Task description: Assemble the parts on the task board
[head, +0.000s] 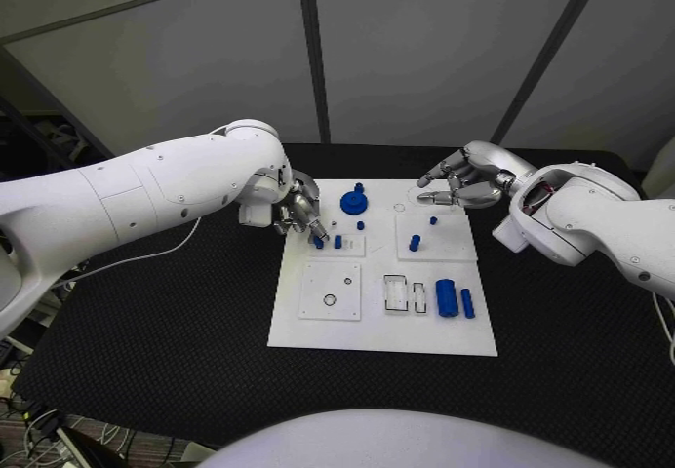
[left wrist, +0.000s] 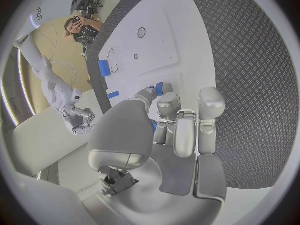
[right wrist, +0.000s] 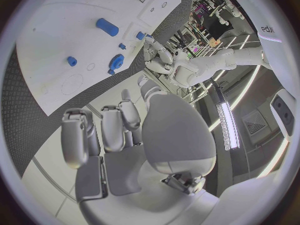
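Note:
The white task board [head: 379, 327] lies mid-table. My left hand [head: 299, 213] reaches down at the board's back left, and its thumb and a finger pinch a small blue peg [head: 319, 242] above the board; the peg [left wrist: 159, 88] shows at the fingertips [left wrist: 167, 102] in the left wrist view. A round blue gear piece [head: 355, 202] stands just behind. My right hand [head: 464, 180] hovers over the board's back right edge, fingers apart and holding nothing. Other small blue pegs [head: 416, 243] stand in the board's back half.
A thick blue cylinder [head: 446, 297] and a thinner blue bar [head: 467, 302] lie on the board's front right, beside empty rectangular slots [head: 397, 292]. A square plate with a ring [head: 331, 292] sits front left. Black table [head: 169, 331] surrounds the board.

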